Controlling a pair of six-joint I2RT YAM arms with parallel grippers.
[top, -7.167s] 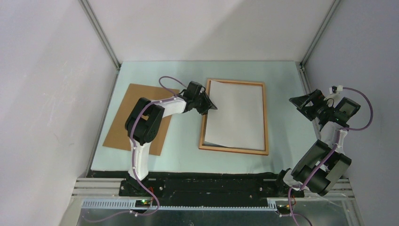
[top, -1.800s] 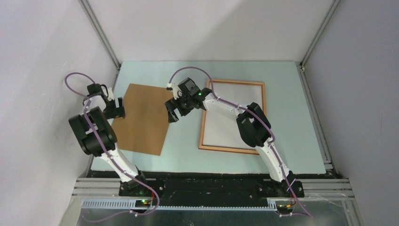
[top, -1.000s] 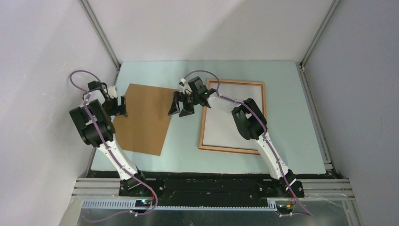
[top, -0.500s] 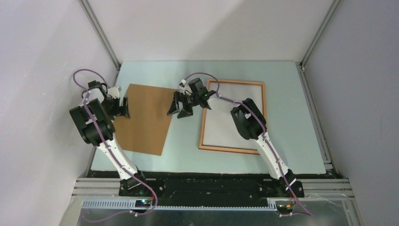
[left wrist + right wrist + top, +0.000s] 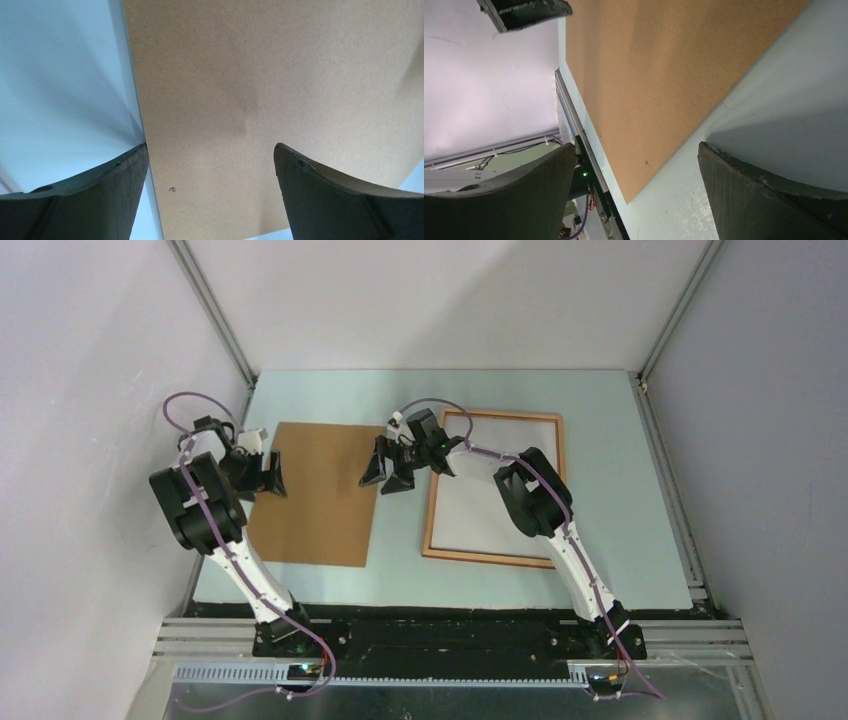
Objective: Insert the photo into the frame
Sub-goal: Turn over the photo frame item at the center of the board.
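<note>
Photo (image 5: 475, 515) lies white back up inside the frame (image 5: 495, 559), on the right half of the table (image 5: 610, 490). From above I judge it seated, though my right arm (image 5: 535, 502) crosses its far part. So I read the insertion as done and the backing board (image 5: 320, 520) as the job in hand. It lies flat to the left, apart from the frame. Further out, my left gripper (image 5: 272, 476) stands at the board's left edge and my right gripper (image 5: 386, 476) at its right edge, both with jaws spread wide, holding nothing. Next I must get a finger under that thin edge. Flat on the table, it may slide rather than lift.
</note>
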